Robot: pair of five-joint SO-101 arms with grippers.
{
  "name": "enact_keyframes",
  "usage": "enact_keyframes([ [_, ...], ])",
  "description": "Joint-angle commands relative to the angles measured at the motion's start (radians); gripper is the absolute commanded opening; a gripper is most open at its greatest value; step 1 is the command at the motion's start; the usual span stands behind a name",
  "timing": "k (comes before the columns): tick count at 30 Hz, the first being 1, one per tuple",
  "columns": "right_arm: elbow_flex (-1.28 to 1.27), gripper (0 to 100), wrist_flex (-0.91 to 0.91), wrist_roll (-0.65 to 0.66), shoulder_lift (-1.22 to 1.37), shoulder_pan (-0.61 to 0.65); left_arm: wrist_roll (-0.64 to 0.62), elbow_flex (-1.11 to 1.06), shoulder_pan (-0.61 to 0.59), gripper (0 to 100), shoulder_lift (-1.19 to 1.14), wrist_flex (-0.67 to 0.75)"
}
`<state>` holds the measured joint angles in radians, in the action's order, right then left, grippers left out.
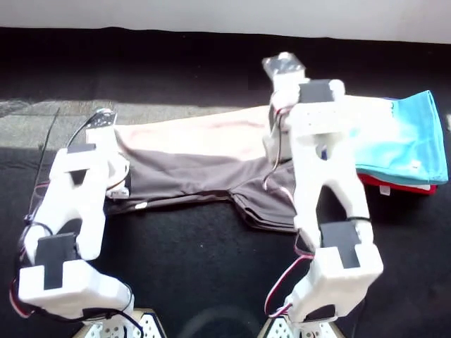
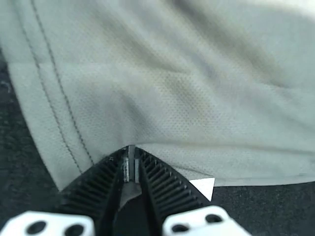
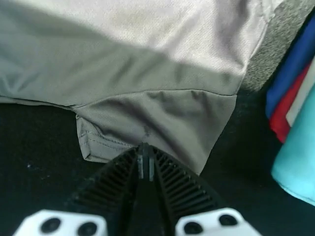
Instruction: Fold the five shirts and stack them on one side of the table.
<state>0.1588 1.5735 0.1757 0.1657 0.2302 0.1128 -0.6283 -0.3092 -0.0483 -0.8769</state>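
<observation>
A grey shirt [image 1: 190, 176] lies spread across the middle of the dark table, its far half in sunlight. My left gripper [image 1: 127, 189] sits at the shirt's left end. In the left wrist view it [image 2: 130, 160] is shut on the hemmed edge of the shirt [image 2: 162, 98], beside a small white tag [image 2: 204, 186]. My right gripper [image 1: 273, 156] is over the shirt's right end. In the right wrist view it [image 3: 144, 157] is shut and empty above the shirt [image 3: 162, 113] near a sleeve hem. A stack of folded shirts [image 1: 405, 141] rests at the right, turquoise on top.
Under the turquoise shirt in the stack show a red shirt [image 1: 394, 184] and a blue one [image 3: 295, 59]. Bare dark tabletop [image 1: 204, 267] spreads in front of the grey shirt, between the two arm bases. A pale wall runs along the far edge.
</observation>
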Motion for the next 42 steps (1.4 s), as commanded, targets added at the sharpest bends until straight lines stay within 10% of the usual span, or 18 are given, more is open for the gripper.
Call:
enact_keyframes([
  [1, -0.266, 0.6, -0.153, 0.002, -0.114, 0.061, 0.028, -0.024, -0.036, 1, -0.001, 0.058],
  [12, -0.734, 0.6, -0.561, 0.002, -0.168, 0.162, 0.023, -0.027, -0.033, 1, -0.018, 0.063],
  [20, -0.75, 0.6, -0.499, 0.002, -0.174, 0.295, 0.023, -0.027, -0.028, 1, -0.019, 0.063],
  [30, -0.75, 0.6, -0.444, 0.015, -0.295, 0.166, -0.028, -0.028, -0.031, 1, -0.019, 0.063],
  [42, -0.937, 9.4, -0.242, 0.637, -0.748, 0.041, -0.034, -0.039, -0.033, 1, -0.019, 0.078],
])
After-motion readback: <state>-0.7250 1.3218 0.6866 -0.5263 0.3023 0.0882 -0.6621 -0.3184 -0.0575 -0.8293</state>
